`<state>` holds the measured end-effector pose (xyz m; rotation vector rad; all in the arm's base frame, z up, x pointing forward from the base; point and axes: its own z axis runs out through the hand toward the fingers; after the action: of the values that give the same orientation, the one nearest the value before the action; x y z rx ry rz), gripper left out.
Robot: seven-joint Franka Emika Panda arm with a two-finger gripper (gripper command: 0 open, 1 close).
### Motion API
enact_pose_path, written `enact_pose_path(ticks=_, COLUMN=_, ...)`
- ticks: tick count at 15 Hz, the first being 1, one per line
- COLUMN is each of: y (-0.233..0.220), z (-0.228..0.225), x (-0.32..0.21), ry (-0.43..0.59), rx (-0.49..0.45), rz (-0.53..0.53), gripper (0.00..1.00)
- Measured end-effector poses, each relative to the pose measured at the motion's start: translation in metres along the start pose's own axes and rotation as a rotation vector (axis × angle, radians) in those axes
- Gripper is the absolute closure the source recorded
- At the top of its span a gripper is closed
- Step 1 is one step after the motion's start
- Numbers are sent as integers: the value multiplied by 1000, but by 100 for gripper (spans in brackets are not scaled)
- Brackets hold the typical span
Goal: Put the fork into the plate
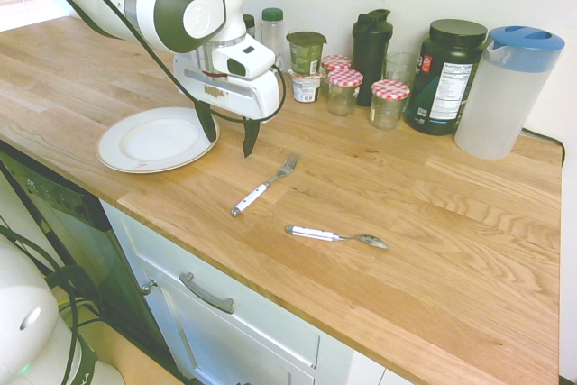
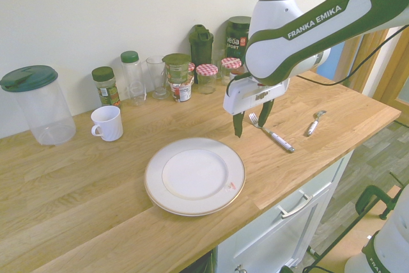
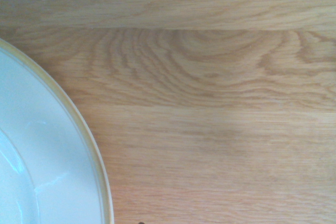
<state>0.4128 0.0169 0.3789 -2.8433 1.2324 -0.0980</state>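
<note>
- Claw (image 1: 231,140) released, nothing grasped.
- Fork (image 1: 266,185) on desk (image 1: 433,178): probably light, stiff, slick-handled.
- Best gripped across mid-handle, near its balance.
- Plate (image 1: 157,140) likely brittle; lower gently.

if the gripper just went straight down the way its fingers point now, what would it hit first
Probably the bare wooden countertop, beside the plate; how far the gripper clears the rim is hard to judge.
</note>
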Motion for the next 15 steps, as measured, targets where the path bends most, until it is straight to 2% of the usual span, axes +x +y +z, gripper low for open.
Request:
enact_pose_path(ticks=5, y=2, z=1, x=-2, ry=1, rx=2, rz=26, gripper=0)
enact_pose_path(ticks=10, y=45, z=-16, x=-30, ry=52, rx=54, rz=86, gripper=0)
enact_pose_path(ticks=12, y=59, z=-32, x=-15, ry=59, rx=90, rz=118, gripper=0)
enact_pose_path(ticks=15, y=86, z=-32, x=10, ry=32, rx=118, rz=144, gripper=0)
